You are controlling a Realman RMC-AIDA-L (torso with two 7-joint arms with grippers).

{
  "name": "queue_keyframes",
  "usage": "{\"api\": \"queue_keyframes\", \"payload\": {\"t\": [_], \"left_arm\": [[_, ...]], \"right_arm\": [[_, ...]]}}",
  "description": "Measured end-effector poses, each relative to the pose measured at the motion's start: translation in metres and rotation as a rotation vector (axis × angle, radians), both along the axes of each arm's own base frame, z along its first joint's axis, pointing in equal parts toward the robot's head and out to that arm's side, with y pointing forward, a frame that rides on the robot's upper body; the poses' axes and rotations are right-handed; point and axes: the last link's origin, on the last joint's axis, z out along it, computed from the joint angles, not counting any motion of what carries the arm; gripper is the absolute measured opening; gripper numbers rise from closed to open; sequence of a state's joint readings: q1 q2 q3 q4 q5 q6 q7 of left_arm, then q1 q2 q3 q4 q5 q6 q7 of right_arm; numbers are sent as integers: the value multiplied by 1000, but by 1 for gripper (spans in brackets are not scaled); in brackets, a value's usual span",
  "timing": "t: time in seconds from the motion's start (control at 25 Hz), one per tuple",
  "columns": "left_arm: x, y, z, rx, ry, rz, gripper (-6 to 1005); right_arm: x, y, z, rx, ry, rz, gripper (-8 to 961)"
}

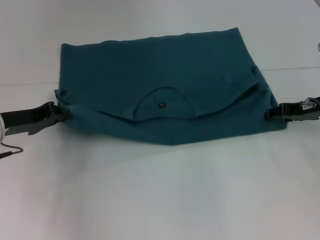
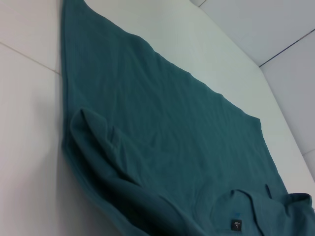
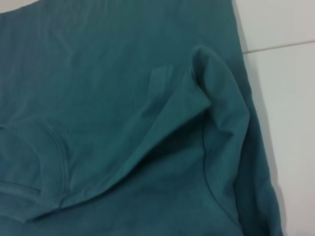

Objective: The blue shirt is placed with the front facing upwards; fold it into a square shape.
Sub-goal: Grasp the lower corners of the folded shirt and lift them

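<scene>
The blue shirt (image 1: 165,75) lies across the white table (image 1: 160,200), its collar end folded over toward me. The round collar with a small label (image 1: 161,105) faces up at the middle. No print shows. My left gripper (image 1: 61,114) is at the shirt's left edge, shut on a bunched fold of cloth (image 2: 93,132). At the right edge, my right gripper (image 1: 270,112) is partly open, and the cloth rises in a ridge (image 3: 206,93). The folded layer sags between the two grippers.
A white tabletop surrounds the shirt, with a seam line (image 1: 295,68) running behind it. A thin cable (image 1: 10,151) hangs under my left arm. Bare table lies between me and the shirt.
</scene>
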State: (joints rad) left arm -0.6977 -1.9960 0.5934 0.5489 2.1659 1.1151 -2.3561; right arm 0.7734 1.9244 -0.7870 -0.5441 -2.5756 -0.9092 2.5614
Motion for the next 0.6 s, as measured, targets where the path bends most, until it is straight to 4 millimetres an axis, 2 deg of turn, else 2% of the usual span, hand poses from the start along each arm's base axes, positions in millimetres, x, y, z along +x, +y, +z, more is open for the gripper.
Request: {"api": "queue_keyframes", "payload": {"t": [0.6], "left_arm": [[0, 0, -1, -3, -1, 0, 1]], "right_arm": [[0, 1, -12, -3, -30, 8, 548]]}}
